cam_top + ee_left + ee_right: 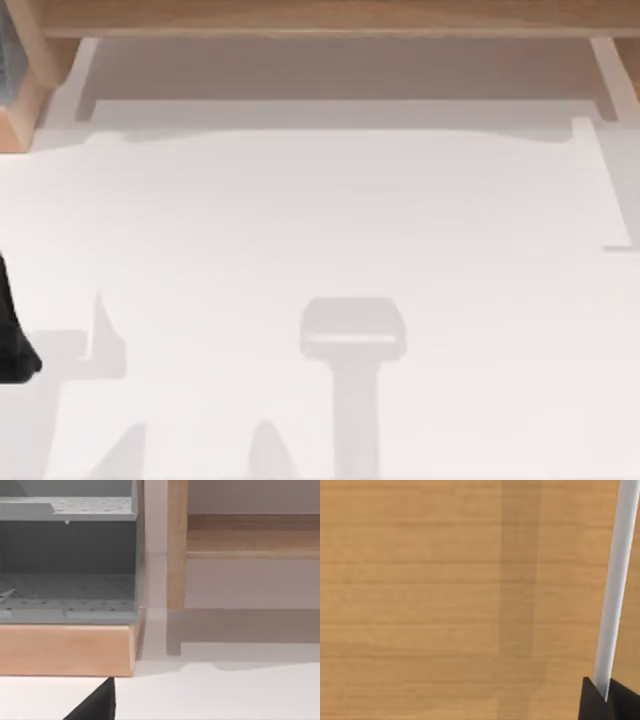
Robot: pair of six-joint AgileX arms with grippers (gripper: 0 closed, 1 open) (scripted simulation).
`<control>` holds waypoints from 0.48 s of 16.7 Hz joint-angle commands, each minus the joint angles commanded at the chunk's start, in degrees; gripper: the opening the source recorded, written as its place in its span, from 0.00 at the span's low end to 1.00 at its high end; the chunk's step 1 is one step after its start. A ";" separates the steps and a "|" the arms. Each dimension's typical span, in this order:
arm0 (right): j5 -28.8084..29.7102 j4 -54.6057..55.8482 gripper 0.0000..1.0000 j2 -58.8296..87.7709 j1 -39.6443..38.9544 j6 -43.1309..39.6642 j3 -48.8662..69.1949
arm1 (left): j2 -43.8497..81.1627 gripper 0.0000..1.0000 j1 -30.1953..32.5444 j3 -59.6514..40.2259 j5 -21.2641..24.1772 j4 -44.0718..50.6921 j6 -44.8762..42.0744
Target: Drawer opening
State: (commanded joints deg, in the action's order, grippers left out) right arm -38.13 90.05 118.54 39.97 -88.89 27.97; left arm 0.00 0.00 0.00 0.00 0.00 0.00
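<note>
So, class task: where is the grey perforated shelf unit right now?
The grey perforated shelf unit sits on a wooden base in the left wrist view, beside the wooden frame's upright post; in the top view it lies at the far left corner.

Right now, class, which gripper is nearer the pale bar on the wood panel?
Right. The right gripper sits right at the pale bar against the wood panel; the left gripper hangs back over the white table, facing the grey shelf.
</note>
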 joint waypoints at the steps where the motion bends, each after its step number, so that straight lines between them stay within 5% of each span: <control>1: -0.46 0.49 0.00 -0.45 0.46 -0.01 -0.30 | 0.00 1.00 0.00 0.00 0.00 0.00 0.00; 4: -0.49 0.52 0.00 -0.49 0.50 -0.01 -0.31 | 0.00 1.00 0.00 0.00 0.00 0.00 0.00; 8: -0.49 0.52 0.30 -0.49 0.50 -0.01 -0.31 | 0.00 1.00 0.00 0.00 0.00 0.00 0.00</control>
State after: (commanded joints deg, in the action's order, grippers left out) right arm -38.62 90.58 118.05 40.47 -88.90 27.65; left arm 0.00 0.00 0.00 0.00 0.00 0.00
